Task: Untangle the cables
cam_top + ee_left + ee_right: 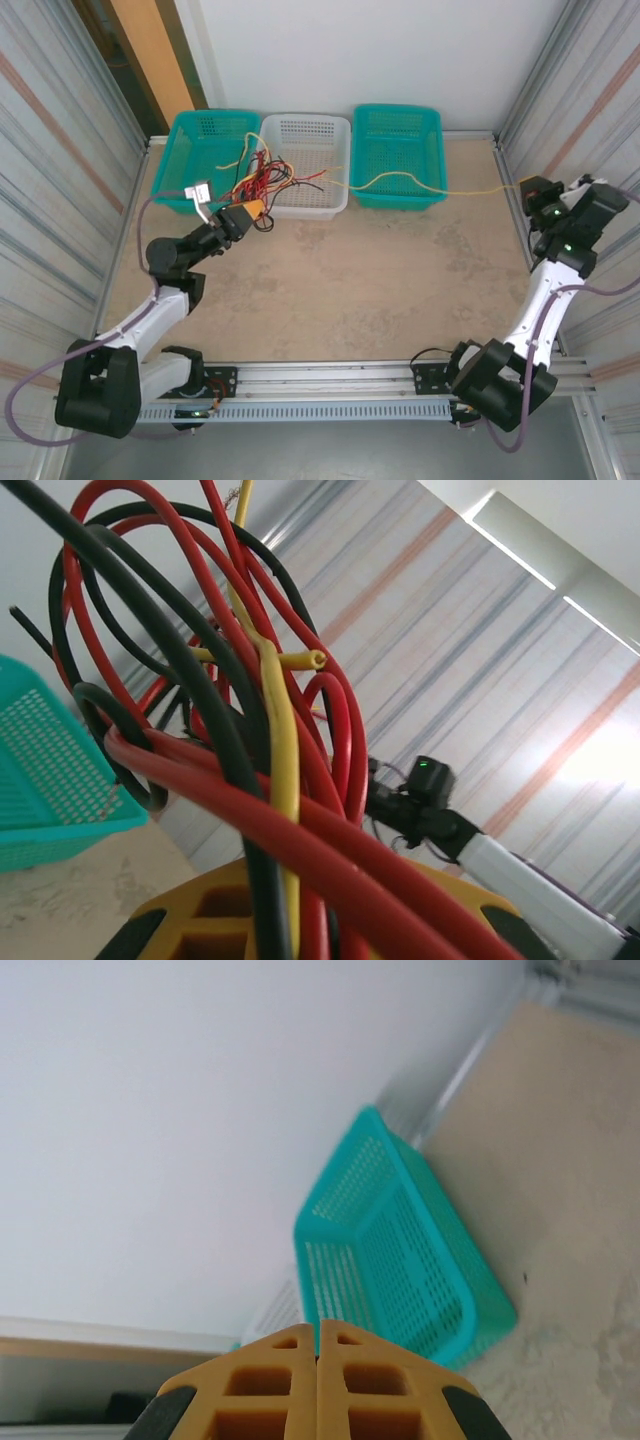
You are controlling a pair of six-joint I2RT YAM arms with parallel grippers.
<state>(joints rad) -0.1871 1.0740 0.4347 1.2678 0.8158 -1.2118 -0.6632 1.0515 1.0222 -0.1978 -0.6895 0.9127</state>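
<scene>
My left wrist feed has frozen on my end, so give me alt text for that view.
A tangle of red, black and yellow cables looms in the foreground, rising from the shut yellow jaws of the left gripper. A teal basket sits at the left edge, and the right arm shows small against a striped wall behind.

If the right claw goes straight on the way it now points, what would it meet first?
Most likely the teal basket, which lies straight ahead of the shut right claw in its wrist view, though depth is unclear.
</scene>
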